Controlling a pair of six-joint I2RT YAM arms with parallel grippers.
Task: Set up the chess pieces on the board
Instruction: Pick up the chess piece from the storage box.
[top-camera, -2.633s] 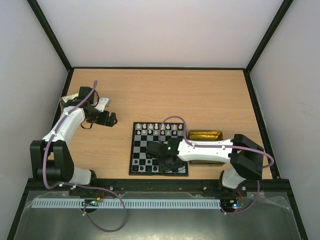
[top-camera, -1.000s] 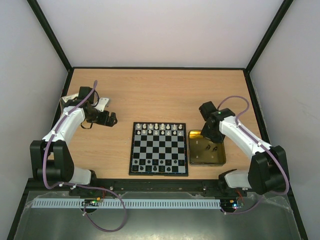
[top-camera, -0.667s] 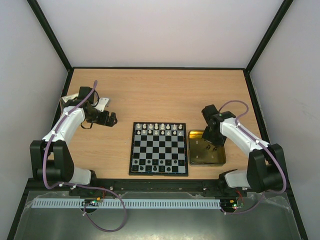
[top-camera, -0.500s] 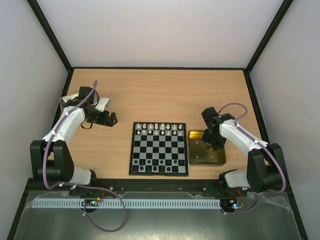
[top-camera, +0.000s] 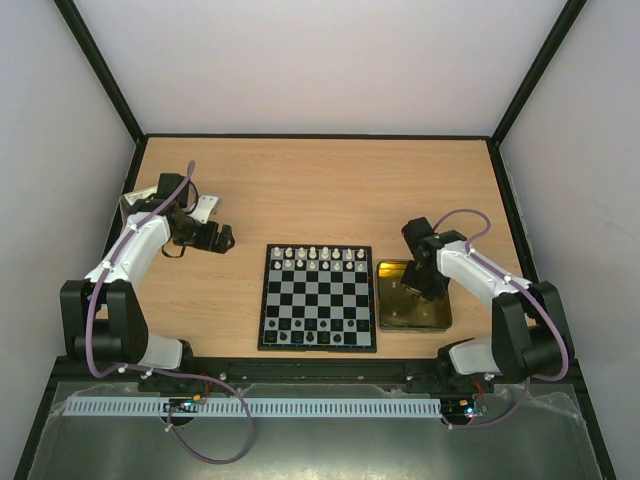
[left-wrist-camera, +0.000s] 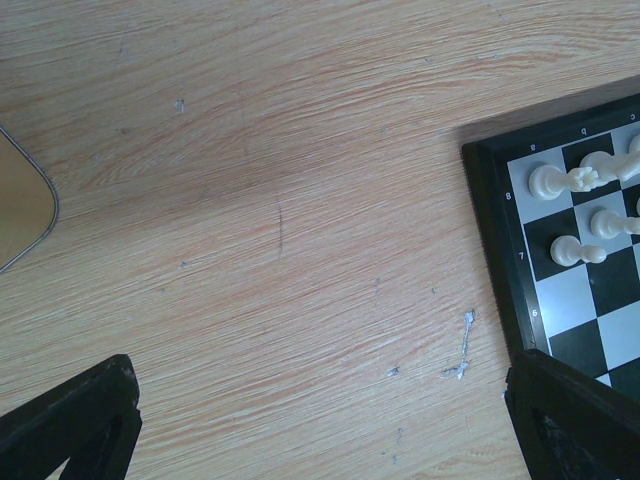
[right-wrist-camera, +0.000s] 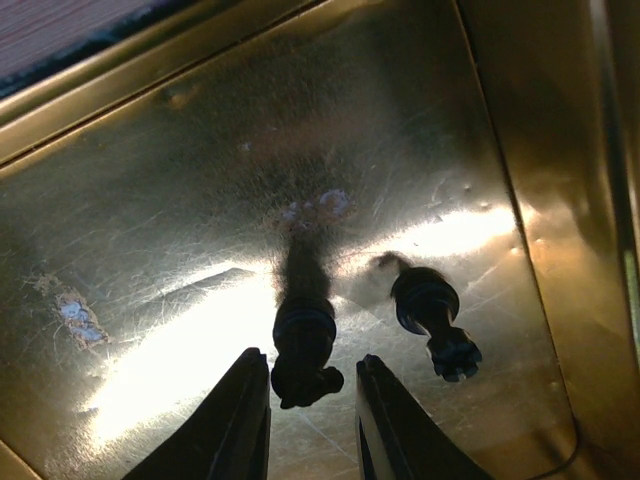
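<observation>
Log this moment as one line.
stage: pickup | right fingers: astride standing black piece in gold tin, unclosed | left fingers: open, hovering left of board

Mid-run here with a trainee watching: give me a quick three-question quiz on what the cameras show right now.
1. By the right wrist view, how many black pieces stand in the gold tin? A one, B two, C five.
2. True or false: the left jaws hold a piece.
3. Fill in: in the top view, the white pieces stand along the board's ___ edge (upper or lower).
Key: 1 B. 2 False, they are wide open and empty. 3 Upper.
</observation>
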